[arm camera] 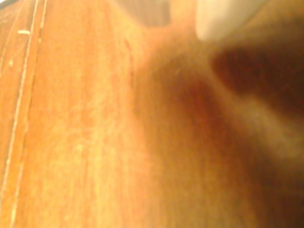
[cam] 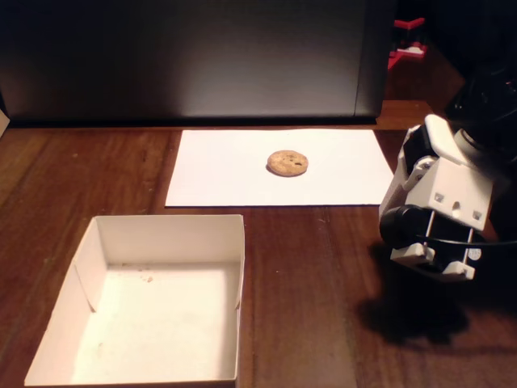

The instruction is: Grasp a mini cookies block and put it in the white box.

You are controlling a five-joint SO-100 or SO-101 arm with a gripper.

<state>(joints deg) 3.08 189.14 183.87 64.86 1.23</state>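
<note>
In the fixed view the mini cookies block [cam: 287, 162], a small round tan cookie with dark spots, lies on a flat white paper sheet [cam: 226, 170] at the back of the table. The white box [cam: 161, 238] stands empty at the front left, with low walls and a speckled floor. My white gripper [cam: 432, 263] hangs low over the wood at the right, well apart from both the cookie and the box. Its jaws are not clearly visible. The wrist view is a blurred close-up of bare wood [arm camera: 95, 142]; neither the cookie nor the box shows in it.
A dark panel [cam: 194, 56] runs along the back edge behind the paper. A red object [cam: 408, 40] sits at the back right. The arm casts a shadow [cam: 412, 315] on the wooden table. A pale blurred shape [arm camera: 223, 19] edges the wrist view's top.
</note>
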